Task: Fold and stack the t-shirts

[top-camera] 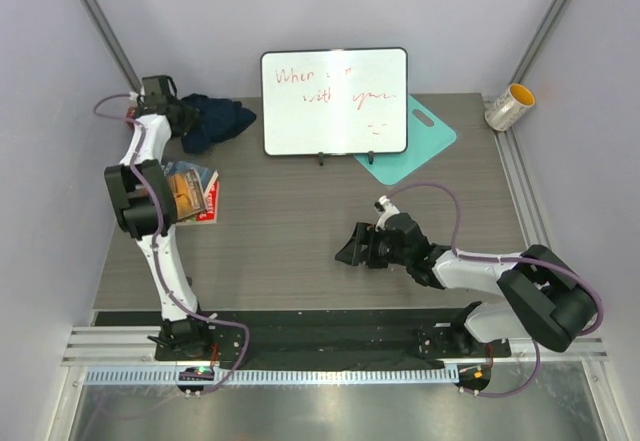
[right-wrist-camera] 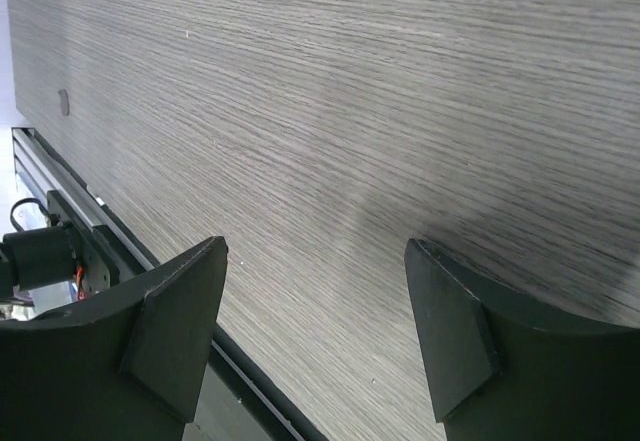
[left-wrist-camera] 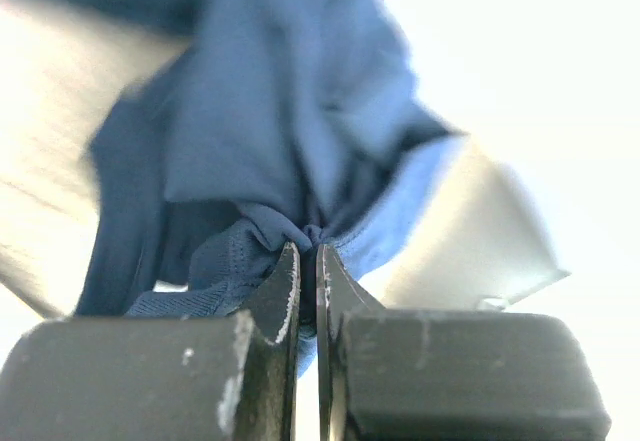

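A crumpled dark navy t-shirt (top-camera: 218,121) lies bunched at the back left of the table, beside the whiteboard. My left gripper (top-camera: 183,114) reaches to its left edge and is shut on a pinch of the cloth; in the left wrist view the t-shirt (left-wrist-camera: 270,131) hangs bunched from the closed gripper (left-wrist-camera: 308,253). My right gripper (top-camera: 350,247) hovers low over the bare wood near the table's middle. In the right wrist view the right gripper (right-wrist-camera: 315,261) stands open with nothing between its fingers.
A whiteboard (top-camera: 334,101) with red writing stands upright at the back centre, with a flat teal board (top-camera: 415,141) lying behind and to its right. Several overlapping books lie at the left edge. A yellow-rimmed cup (top-camera: 510,107) sits on the right rail.
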`<state>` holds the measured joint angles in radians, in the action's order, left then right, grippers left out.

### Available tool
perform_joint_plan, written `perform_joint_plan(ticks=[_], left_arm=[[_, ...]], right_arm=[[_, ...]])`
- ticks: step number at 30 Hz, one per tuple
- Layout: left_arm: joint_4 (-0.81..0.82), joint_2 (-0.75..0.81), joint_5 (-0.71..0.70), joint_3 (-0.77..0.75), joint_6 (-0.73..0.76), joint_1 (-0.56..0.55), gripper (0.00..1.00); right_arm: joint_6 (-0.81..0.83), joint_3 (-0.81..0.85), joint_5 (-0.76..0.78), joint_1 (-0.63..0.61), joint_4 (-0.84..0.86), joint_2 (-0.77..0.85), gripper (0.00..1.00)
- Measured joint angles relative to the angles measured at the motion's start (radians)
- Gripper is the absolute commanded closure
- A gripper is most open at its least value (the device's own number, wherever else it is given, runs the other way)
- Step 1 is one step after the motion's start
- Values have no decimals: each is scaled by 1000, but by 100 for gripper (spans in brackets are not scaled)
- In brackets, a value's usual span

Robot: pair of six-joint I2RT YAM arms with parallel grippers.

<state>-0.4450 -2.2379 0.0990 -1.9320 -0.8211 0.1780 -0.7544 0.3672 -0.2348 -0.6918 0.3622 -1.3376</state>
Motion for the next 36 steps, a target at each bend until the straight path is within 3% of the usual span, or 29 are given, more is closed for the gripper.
perform_joint_plan(ticks=[11, 16, 19, 23, 28, 33, 36], left_arm=[[40, 404, -6, -163, 51, -99, 100], [-42, 631, -48, -223, 107, -138, 100], [-61, 742, -4, -197, 130, -131, 100], [-56, 928, 113, 47, 149, -147, 100], [-88, 1077, 240, 467, 166, -226, 100], [-75, 1040, 243, 840, 148, -365, 100], [-65, 972, 229, 937, 130, -507, 100]], right_arm=[[-15, -15, -18, 0, 42, -11, 23], [-24, -10, -38, 0, 54, -24, 24], [-31, -10, -40, 0, 41, -13, 25], [-26, 19, -28, 0, -29, 46, 25], [23, 196, 29, 0, -159, 102, 25], [58, 368, 78, 0, -252, 172, 24], [78, 453, 113, 0, -302, 206, 24]])
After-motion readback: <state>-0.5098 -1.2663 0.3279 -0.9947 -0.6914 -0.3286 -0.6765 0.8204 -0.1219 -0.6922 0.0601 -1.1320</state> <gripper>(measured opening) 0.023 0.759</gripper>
